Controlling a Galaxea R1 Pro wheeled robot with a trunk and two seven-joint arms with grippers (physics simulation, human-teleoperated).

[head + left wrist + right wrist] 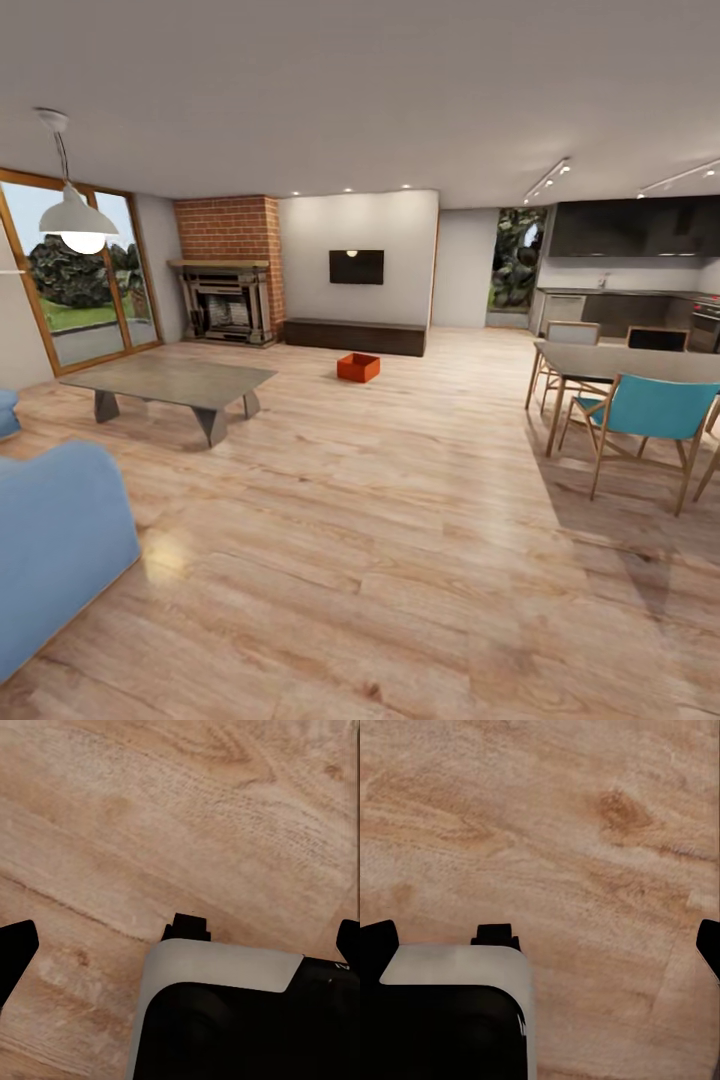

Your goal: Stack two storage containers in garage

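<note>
Arms hang low with both wrist cameras pointed down at light wood-plank flooring (187, 810). In the left wrist view the left gripper (184, 945) has its two dark fingertips (16, 945) at opposite edges of the picture, spread wide with nothing between them; a pale grey and black part of the robot's body (225, 1020) lies beneath. In the right wrist view the right gripper (544, 945) stands likewise, fingertips (376, 937) wide apart and empty, above a similar grey and black body part (457, 1012). The head view takes in the living room: one orange-red storage container (358, 367) sits on the plank floor, just in front of the long low dark-brown cabinet (354, 336) and below the black TV screen (356, 266) on the white wall. Only one container can be counted from here. Other items: one brick fireplace (228, 270), one low grey coffee table (170, 384), one blue sofa (55, 550) at the near left, one hanging white lamp (76, 215), one dining surface (630, 362) with one clearly seen teal chair (640, 415) at right, and dark kitchen units (630, 270) behind. The container stands well apart from the robot.
</note>
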